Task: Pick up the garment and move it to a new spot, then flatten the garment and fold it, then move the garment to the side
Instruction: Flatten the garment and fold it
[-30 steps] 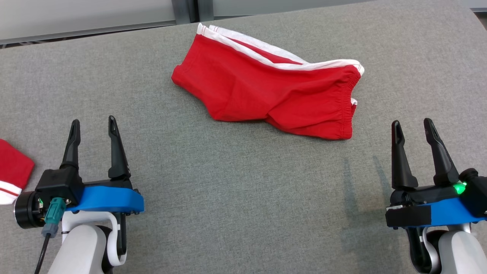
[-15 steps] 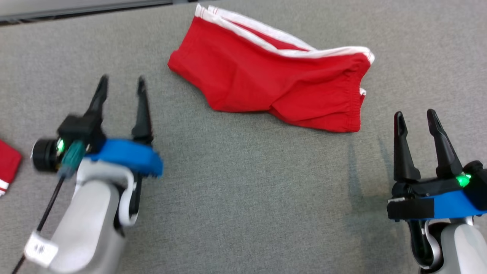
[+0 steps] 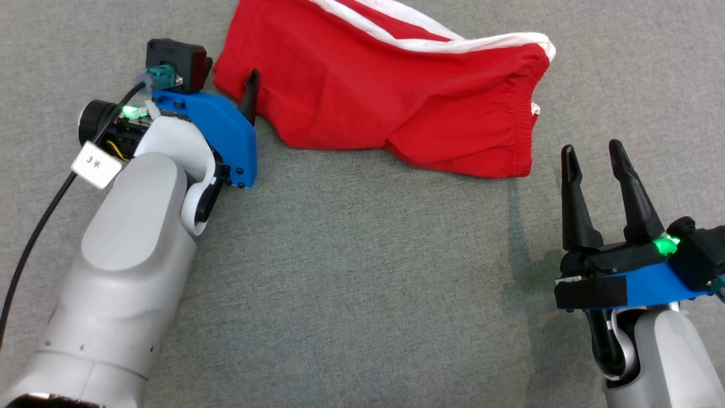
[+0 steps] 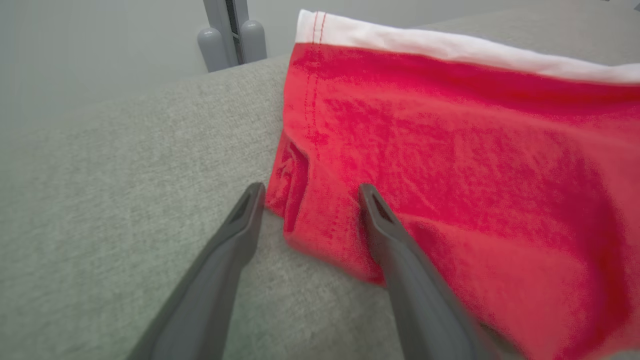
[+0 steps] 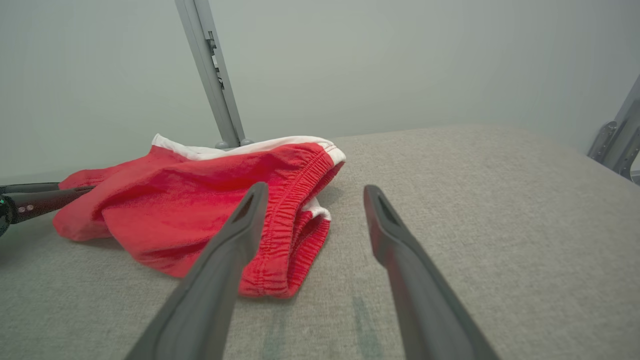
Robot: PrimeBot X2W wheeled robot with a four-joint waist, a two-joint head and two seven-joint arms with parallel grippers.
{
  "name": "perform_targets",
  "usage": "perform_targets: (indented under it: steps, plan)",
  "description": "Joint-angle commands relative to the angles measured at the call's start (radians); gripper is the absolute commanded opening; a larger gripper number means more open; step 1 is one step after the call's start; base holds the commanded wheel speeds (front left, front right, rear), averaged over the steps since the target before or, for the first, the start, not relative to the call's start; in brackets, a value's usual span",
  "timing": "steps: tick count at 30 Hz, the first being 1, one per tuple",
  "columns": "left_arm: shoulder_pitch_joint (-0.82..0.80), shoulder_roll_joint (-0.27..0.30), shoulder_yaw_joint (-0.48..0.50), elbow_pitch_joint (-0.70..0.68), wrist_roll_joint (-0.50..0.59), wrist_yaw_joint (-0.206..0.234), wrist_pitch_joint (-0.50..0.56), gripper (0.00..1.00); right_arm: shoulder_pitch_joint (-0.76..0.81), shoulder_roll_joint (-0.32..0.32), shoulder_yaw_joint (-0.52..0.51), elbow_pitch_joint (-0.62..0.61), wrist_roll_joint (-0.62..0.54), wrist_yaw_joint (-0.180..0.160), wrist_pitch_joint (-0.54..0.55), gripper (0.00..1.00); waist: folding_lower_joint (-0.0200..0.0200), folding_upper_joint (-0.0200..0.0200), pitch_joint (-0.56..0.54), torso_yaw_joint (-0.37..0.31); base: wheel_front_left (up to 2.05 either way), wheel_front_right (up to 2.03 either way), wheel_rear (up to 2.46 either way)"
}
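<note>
Where the head view is read from its left, the left gripper (image 3: 230, 79) is found at the left end of the garment (image 3: 385, 96). One dark finger is shown against the red cloth and the other is hidden behind the wrist block. Both fingers (image 4: 235, 235) are revealed by the left wrist view. They are spread wide, one over the bare grey counter (image 3: 351, 272) and one over the cloth, so that the hem corner is straddled. Whether the cloth is touched cannot be told.

The garment, red shorts with white side stripes, is laid rumpled on the far middle of the counter. Its long axis is run left to right, slightly slanted. The leg hem is pointed to the upper left and the gathered waistband to the right, with the stripes carried along the far edge. The waistband's ruffled end is shown in relief by the right wrist view.

At the lower right, the right gripper (image 3: 592, 148) is held apart from the waistband, with its fingers spread and nothing between them.
</note>
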State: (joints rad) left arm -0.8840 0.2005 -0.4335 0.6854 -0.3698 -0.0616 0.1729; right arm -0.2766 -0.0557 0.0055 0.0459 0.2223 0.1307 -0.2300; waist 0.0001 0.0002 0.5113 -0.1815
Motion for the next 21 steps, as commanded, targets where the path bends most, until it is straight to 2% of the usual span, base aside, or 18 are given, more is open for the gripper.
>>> perform_targets:
  steps: [1,6,7,8,9,10,15,21]
  plan:
    - [-0.031,-0.004,-0.007,0.041,-0.008,-0.011,0.011,1.00,-0.013,-0.002,0.005,0.007,0.008,0.000,-0.006,1.00,-0.0001,-0.0002,0.002,-0.008,0.00,0.00,0.00]
    - [-0.072,-0.028,-0.046,0.175,-0.018,-0.043,0.077,1.00,-0.024,0.000,0.013,0.025,0.019,0.000,-0.013,1.00,-0.0001,-0.0002,0.007,-0.030,0.00,0.00,0.00]
    - [-0.079,-0.033,-0.054,0.194,-0.018,-0.049,0.087,0.95,-0.024,0.000,0.015,0.027,0.020,0.000,-0.015,1.00,-0.0001,-0.0002,0.008,-0.034,0.00,0.00,0.00]
    - [-0.084,-0.039,-0.063,0.213,-0.022,-0.053,0.100,0.45,-0.024,0.000,0.015,0.030,0.020,0.000,-0.016,1.00,-0.0001,-0.0002,0.008,-0.037,0.00,0.00,0.00]
    - [-0.086,-0.042,-0.070,0.233,-0.024,-0.058,0.113,0.26,-0.024,0.000,0.017,0.032,0.022,0.000,-0.017,1.00,-0.0001,-0.0002,0.009,-0.040,0.00,0.00,0.00]
    - [-0.090,-0.045,-0.076,0.246,-0.027,-0.060,0.115,0.00,-0.025,0.000,0.017,0.035,0.023,0.000,-0.018,1.00,-0.0001,-0.0002,0.010,-0.043,0.00,0.00,0.00]
    - [-0.097,-0.037,-0.078,0.274,-0.033,-0.061,0.040,0.00,-0.022,0.002,0.015,0.043,0.025,0.000,-0.022,1.00,-0.0001,-0.0002,0.007,-0.048,0.00,0.00,0.00]
    - [-0.002,-0.028,-0.038,0.234,-0.060,-0.013,-0.122,0.00,0.005,0.002,0.006,0.054,0.009,0.000,-0.027,1.00,-0.0001,-0.0002,-0.031,-0.017,0.00,0.00,0.00]
